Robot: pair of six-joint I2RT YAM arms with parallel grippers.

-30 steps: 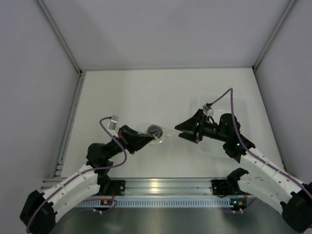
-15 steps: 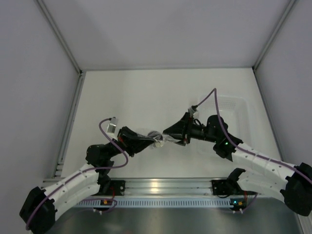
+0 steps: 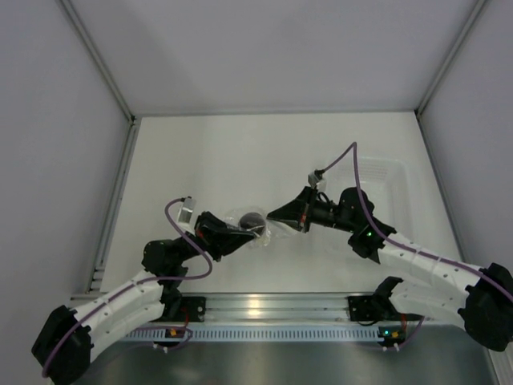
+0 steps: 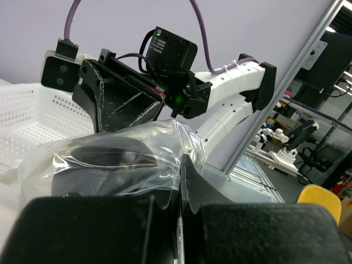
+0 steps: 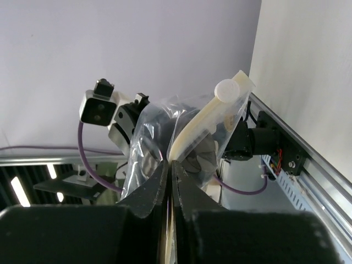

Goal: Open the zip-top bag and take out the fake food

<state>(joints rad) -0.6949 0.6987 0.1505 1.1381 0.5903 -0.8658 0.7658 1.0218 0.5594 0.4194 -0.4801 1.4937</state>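
Note:
The zip-top bag (image 3: 255, 224) is a small clear crinkly pouch held above the table between both arms. The fake food (image 3: 252, 217), a dark round ball, shows through the plastic. My left gripper (image 3: 255, 233) is shut on the bag's near-left edge; in the left wrist view its fingertips (image 4: 190, 165) pinch the film of the bag (image 4: 110, 159). My right gripper (image 3: 274, 216) is shut on the opposite edge. In the right wrist view the right gripper (image 5: 170, 165) clamps the bag (image 5: 159, 132) at its white zip strip (image 5: 206, 124), with dark food (image 5: 204, 151) behind it.
A white translucent tub (image 3: 393, 180) stands on the table at the right, behind my right arm, and shows as a perforated basket (image 4: 27, 118) in the left wrist view. Grey walls with metal rails enclose the table on three sides.
My right gripper moved a short way left from just right of the bag and closed on its zip edge. The left gripper kept its hold, and the bag shifted a little.

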